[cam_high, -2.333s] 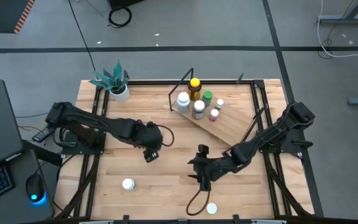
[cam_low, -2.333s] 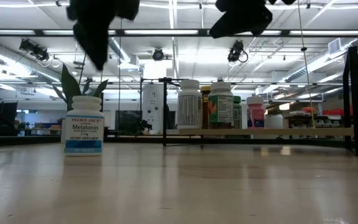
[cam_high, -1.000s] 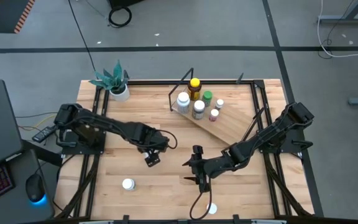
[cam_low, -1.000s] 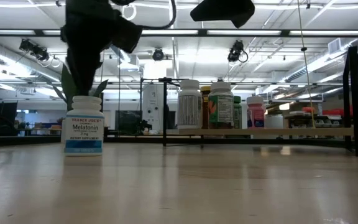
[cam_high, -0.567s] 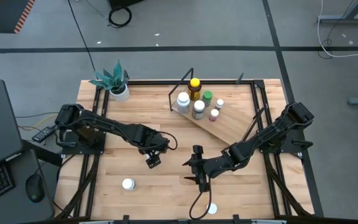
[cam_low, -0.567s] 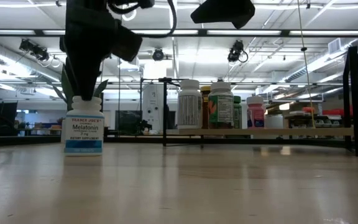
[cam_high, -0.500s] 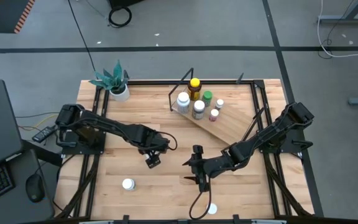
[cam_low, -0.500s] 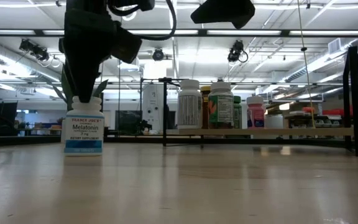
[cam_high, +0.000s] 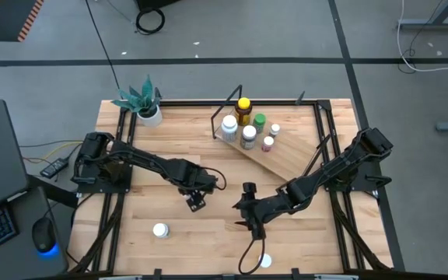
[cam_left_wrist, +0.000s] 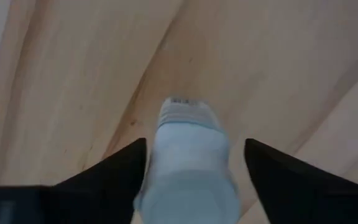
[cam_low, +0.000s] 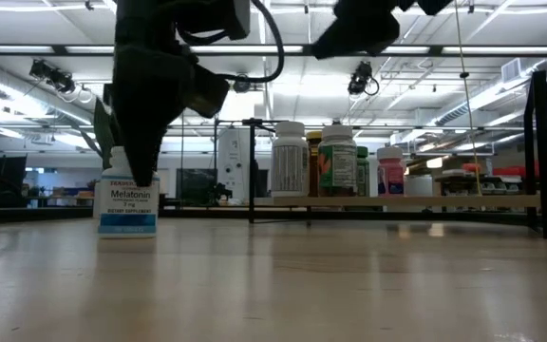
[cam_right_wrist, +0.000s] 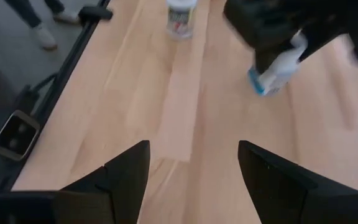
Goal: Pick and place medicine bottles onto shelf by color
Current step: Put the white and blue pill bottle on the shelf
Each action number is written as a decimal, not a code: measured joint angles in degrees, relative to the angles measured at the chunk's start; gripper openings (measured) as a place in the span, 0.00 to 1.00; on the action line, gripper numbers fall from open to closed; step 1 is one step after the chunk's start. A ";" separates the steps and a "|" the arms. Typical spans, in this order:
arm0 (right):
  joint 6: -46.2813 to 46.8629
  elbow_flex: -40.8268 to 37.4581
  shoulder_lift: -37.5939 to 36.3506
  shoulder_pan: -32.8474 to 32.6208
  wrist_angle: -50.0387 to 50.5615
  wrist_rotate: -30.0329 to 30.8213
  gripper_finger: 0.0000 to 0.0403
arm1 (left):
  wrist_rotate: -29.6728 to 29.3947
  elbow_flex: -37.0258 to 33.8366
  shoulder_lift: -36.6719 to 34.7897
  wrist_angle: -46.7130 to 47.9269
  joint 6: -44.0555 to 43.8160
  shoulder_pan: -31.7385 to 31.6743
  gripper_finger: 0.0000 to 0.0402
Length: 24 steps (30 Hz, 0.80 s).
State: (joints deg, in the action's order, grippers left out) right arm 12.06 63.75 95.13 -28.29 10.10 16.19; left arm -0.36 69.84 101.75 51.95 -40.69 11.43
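My left gripper (cam_high: 195,201) is open around a white bottle with a blue band (cam_right_wrist: 272,71) over the middle of the table; the bottle also shows between its fingers in the left wrist view (cam_left_wrist: 188,155). My right gripper (cam_high: 249,218) hangs open and empty just right of it. A white bottle (cam_high: 160,230) stands on its base near the front left, and another white-capped bottle (cam_high: 264,261) stands at the front edge. The shelf (cam_high: 286,155) at the far middle carries several bottles (cam_high: 247,128), among them an amber one with a yellow cap and a green-capped one. My left gripper has the white bottle between its two open fingers (cam_left_wrist: 114,171), one on each side of its body. The fingers slant down from above and lie along the bottle. Its blue-banded end (cam_right_wrist: 257,82) sticks out below the fingertips. The bottle stands upright on the table.
A white pot with a green plant (cam_high: 142,101) stands at the far left corner. Black frame rails (cam_high: 119,194) run along the table's left and right sides. A person's shoes (cam_right_wrist: 39,31) show on the floor beyond the table edge.
My left gripper has come down over the white bottle and gone a little toward the table's near and right edges, now low at the Melatonin bottle in the low view. It is still open around the bottle.
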 joint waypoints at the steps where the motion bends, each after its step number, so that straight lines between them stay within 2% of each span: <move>1: 0.60 0.00 0.00 -0.01 1.07 -0.79 0.63 | 0.00 0.00 0.00 -0.72 -0.01 -0.01 0.64; 6: 5.03 0.00 0.00 -0.21 6.71 -1.34 0.63 | 0.76 0.00 0.00 -4.02 1.04 -0.33 0.44; 14: 11.29 0.00 0.00 -2.25 10.77 -1.33 0.63 | 1.66 0.00 0.00 -7.50 5.18 -2.34 0.43; 20: 16.98 0.00 0.00 -4.06 14.26 -1.34 0.63 | 1.61 0.00 0.00 -16.76 9.91 -5.00 0.47; 24: 20.34 0.00 0.00 -5.26 17.59 -1.12 0.63 | 1.58 0.01 0.00 -23.49 13.15 -6.03 0.44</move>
State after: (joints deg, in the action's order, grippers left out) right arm 32.41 63.75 95.13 -33.55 27.69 15.06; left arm 1.21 69.85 101.75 28.45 -27.54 5.40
